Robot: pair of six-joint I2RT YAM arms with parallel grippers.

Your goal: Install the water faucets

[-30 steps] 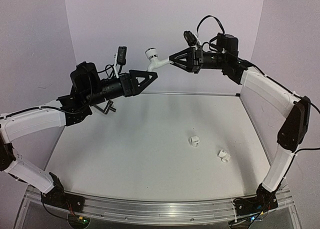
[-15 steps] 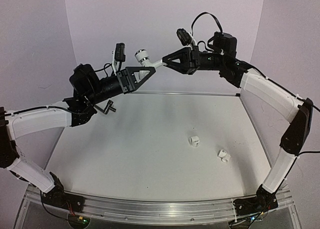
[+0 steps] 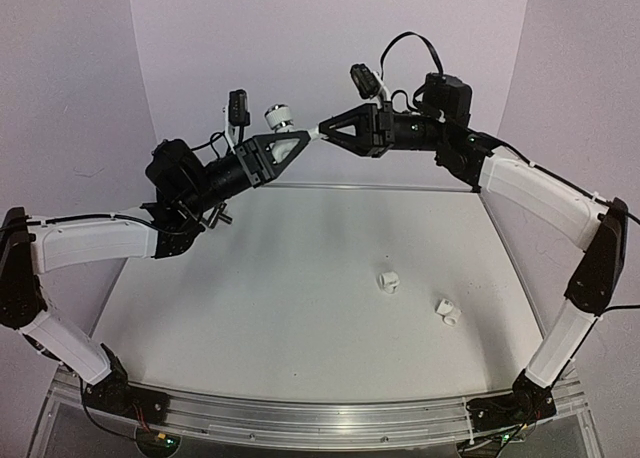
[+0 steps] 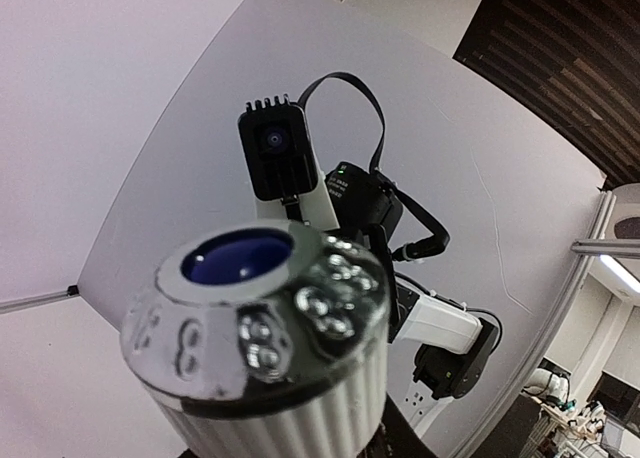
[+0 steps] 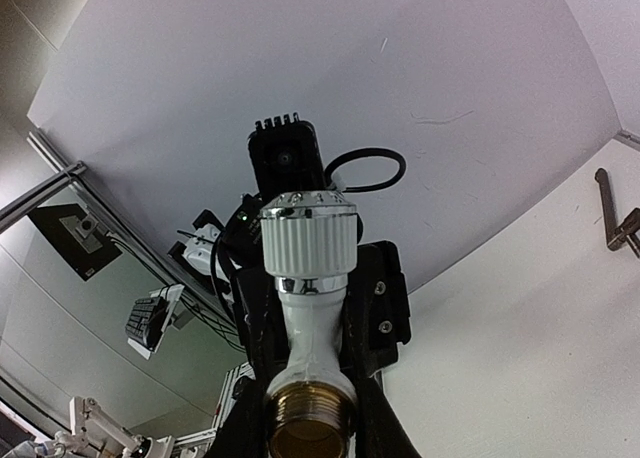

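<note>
Faucet [image 3: 278, 115] in right claw [image 3: 322, 131]; left claw's [image 3: 298, 142] grip unclear (knob [image 4: 255, 308] blocks view).

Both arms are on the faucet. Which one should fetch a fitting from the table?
Right, likely: both fittings lie on its side; the left end effector grips the faucet, so the right end effector can release.

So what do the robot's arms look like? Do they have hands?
Each arm, the left arm and the right arm, has smooth white shells and chunky black joints. Instead of hands, the left gripper and right gripper are black, triangle-shaped, two-fingered pincers. A small black camera sits by each wrist, and a black cable loops over the right one.
</note>
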